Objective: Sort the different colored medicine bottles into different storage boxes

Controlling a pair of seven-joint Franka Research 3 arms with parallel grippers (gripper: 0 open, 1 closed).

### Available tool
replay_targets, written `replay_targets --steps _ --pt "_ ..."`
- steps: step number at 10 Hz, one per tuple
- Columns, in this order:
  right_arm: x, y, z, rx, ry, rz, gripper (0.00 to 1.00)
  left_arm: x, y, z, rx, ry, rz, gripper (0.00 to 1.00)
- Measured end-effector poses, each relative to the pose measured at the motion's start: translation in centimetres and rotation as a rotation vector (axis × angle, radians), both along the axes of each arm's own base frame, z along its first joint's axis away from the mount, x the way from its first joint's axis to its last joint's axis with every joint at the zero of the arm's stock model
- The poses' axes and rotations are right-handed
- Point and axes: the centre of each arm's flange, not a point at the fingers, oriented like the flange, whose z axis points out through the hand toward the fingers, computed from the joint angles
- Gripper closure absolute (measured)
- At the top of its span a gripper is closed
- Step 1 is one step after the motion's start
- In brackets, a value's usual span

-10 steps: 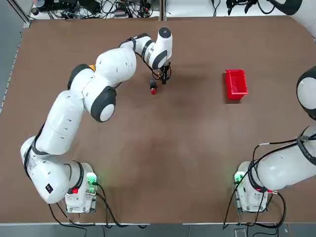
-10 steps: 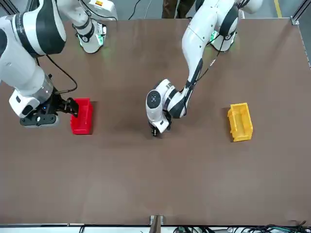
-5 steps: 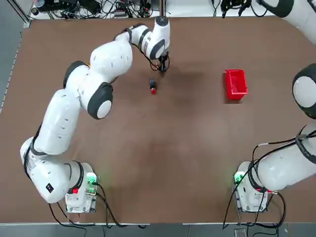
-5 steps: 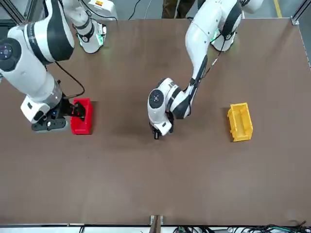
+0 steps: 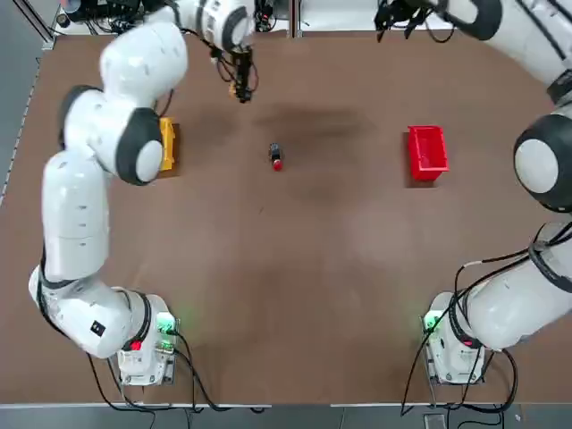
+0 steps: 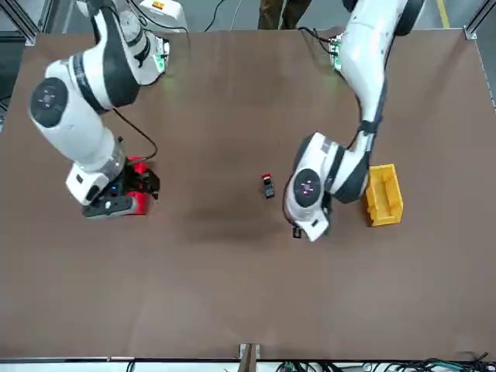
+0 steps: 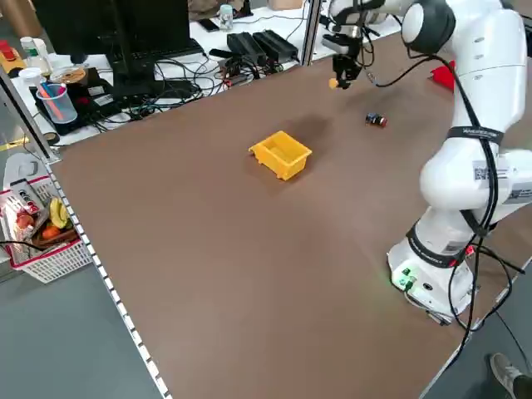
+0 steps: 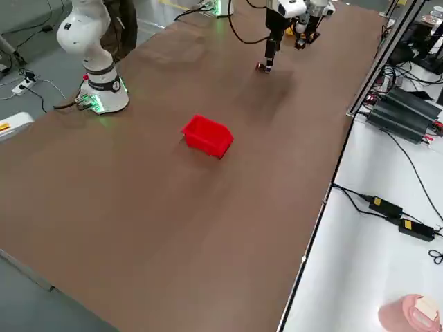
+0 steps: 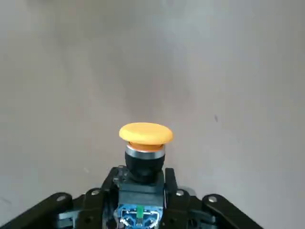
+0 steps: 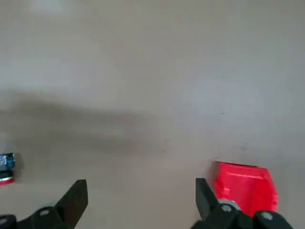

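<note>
My left gripper (image 5: 241,89) hangs above the far side of the table, shut on the dark bottle with the orange-yellow cap (image 9: 145,135), which points down between its fingers (image 9: 108,180). The yellow bin (image 5: 167,145) stands nearer the robot and to the left of it, partly under the arm. A red-capped bottle (image 5: 276,157) lies alone mid-table, also seen as the red-capped bottle (image 6: 267,186). The red bin (image 5: 426,152) stands to the right. My right gripper (image 10: 140,202) is open and holds nothing, high above the table beside the red bin (image 10: 245,186).
The left arm's white links (image 5: 98,179) stretch over the table's left side. Cables and power bricks (image 7: 249,50) lie off the table's far edge. A monitor stands beyond the far edge, and a basket (image 7: 37,233) beyond the table's left side.
The left arm has swung left from the table's middle, carrying the orange-capped bottle toward the yellow bin. The red-capped bottle stays where it lay. The right arm has shifted slightly by the red bin.
</note>
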Motion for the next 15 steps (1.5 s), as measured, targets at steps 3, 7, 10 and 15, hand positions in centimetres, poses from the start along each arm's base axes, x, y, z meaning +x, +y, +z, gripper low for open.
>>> replay_targets --steps 3,7,10,15 --pt "-2.1 10.3 -5.9 0.002 -0.001 0.067 0.00 -4.4 11.1 1.3 -0.004 0.007 -0.124 0.58" --pt "-9.7 25.2 -14.4 -0.031 -0.017 0.185 0.00 -9.2 25.2 -1.1 -0.013 -0.035 -0.209 0.58" --pt "-14.1 32.4 -20.6 -0.122 -0.059 0.207 0.00 -11.1 31.4 -4.9 0.003 -0.076 -0.216 0.58" --pt "-10.9 33.9 -24.2 -0.066 -0.130 0.101 0.00 -11.2 32.1 -5.1 0.004 -0.073 -0.227 0.48"
